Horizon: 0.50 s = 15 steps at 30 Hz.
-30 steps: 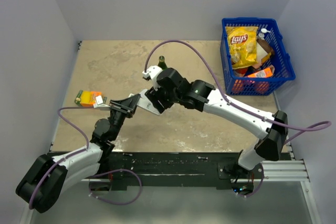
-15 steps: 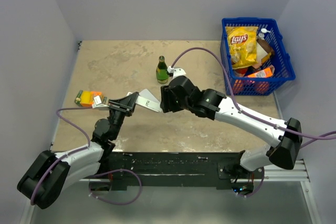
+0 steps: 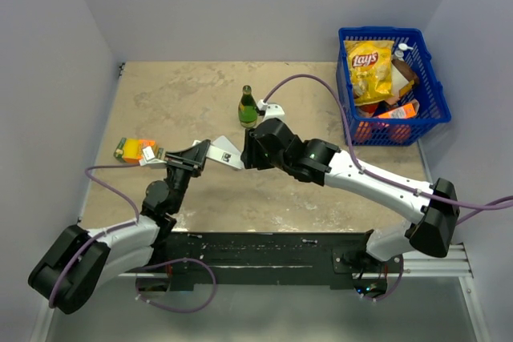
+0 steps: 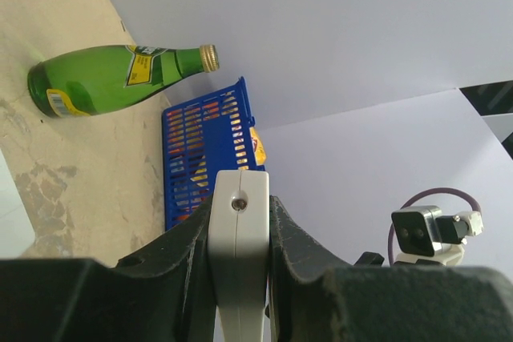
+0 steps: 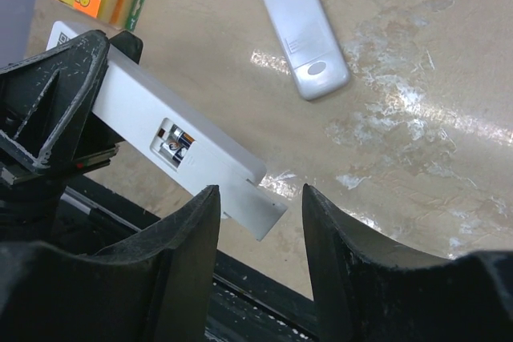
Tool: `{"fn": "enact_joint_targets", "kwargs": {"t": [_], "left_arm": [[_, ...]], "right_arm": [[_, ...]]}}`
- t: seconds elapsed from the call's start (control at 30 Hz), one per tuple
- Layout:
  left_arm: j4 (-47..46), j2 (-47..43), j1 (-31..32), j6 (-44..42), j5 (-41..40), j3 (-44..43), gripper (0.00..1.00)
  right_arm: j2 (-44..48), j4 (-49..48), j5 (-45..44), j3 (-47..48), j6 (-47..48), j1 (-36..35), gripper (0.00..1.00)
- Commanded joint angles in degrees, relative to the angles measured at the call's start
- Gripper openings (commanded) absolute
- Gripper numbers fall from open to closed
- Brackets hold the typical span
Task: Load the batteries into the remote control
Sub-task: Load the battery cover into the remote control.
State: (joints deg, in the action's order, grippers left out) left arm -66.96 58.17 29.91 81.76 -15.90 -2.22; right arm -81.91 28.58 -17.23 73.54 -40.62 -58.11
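My left gripper (image 3: 195, 158) is shut on the white remote control (image 3: 221, 152) and holds it off the table, its free end pointing right. In the left wrist view the remote control (image 4: 238, 222) is pinched edge-on between both fingers. In the right wrist view the remote control (image 5: 160, 130) shows its open compartment with the batteries (image 5: 178, 144) lying inside it; a thin cover plate (image 5: 258, 204) sticks out from its end. My right gripper (image 5: 260, 191) is open, its fingers standing on either side of that end with gaps. From above, the right gripper (image 3: 249, 150) meets the remote's tip.
A second white remote-shaped bar (image 5: 305, 34) lies flat on the table. A green bottle (image 3: 248, 108) stands behind the grippers. An orange and yellow packet (image 3: 135, 150) lies at the left. A blue basket (image 3: 434, 86) of snacks sits at the back right.
My right arm has turned its gripper, uncovering the green bottle, and now sits at the remote's free end with narrower jaws. The left gripper has kept its hold.
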Motion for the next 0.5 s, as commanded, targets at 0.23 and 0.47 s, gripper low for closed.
{"fn": "enact_joint_targets", "kwargs": {"t": [0.23,0.47], "left_arm": [[-5.5,2.0,0.0,0.3,-1.9,11.6,0.00],[-8.4,4.6,0.0,0.5,-1.2,11.4,0.00]], "right_arm": [[-0.4,5.3,-3.4,4.5,-3.1,-0.2,0.51],[-0.4,8.6,-2.0,4.5,-6.9,-0.2,0.55]]}}
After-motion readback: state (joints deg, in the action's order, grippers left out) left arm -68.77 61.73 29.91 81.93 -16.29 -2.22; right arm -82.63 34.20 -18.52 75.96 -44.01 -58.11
